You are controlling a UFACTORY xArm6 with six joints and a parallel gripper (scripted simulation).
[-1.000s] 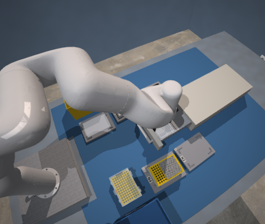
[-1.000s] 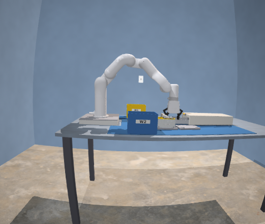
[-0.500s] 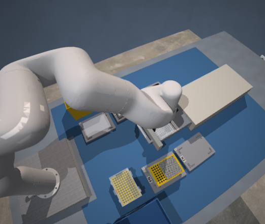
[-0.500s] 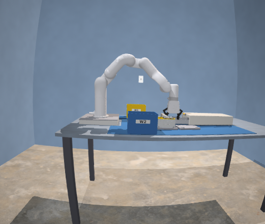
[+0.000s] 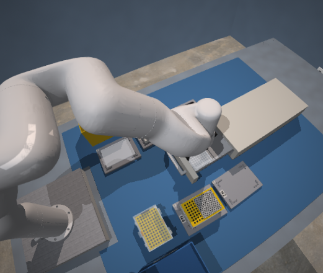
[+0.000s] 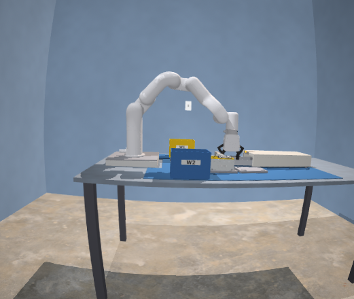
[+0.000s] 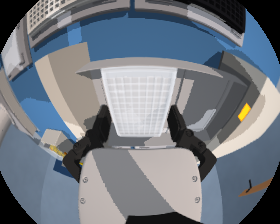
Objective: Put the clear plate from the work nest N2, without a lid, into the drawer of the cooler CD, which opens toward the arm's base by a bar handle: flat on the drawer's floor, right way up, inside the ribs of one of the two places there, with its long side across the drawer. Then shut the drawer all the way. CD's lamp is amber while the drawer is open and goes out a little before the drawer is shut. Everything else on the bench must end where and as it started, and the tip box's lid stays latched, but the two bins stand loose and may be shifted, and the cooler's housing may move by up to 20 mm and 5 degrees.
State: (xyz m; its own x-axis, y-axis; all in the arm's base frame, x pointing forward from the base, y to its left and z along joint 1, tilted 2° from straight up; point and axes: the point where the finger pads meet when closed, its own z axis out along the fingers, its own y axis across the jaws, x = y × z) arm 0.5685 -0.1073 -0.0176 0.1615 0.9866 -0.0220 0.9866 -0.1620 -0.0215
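Observation:
The clear plate (image 5: 200,160) lies flat in the open drawer of the cooler CD (image 5: 260,113), in the place nearer the drawer's front bar handle (image 5: 191,174). In the wrist view the plate (image 7: 138,104) shows its grid of wells between my fingers. My gripper (image 7: 139,112) is closed on the plate, one finger on each side, still gripping it. It also shows in the side view (image 6: 230,151) just above the drawer. The nest N2 (image 5: 237,184) is bare. An amber lamp (image 7: 244,111) is lit on CD.
Nest N4 (image 5: 200,208) holds a yellow rack with a dark plate. A yellow tip box (image 5: 152,228) stands to its left. A lidded plate sits in a nest (image 5: 118,154) near the yellow bin W1 (image 5: 95,137). The blue bin W2 (image 6: 190,164) stands at the front edge.

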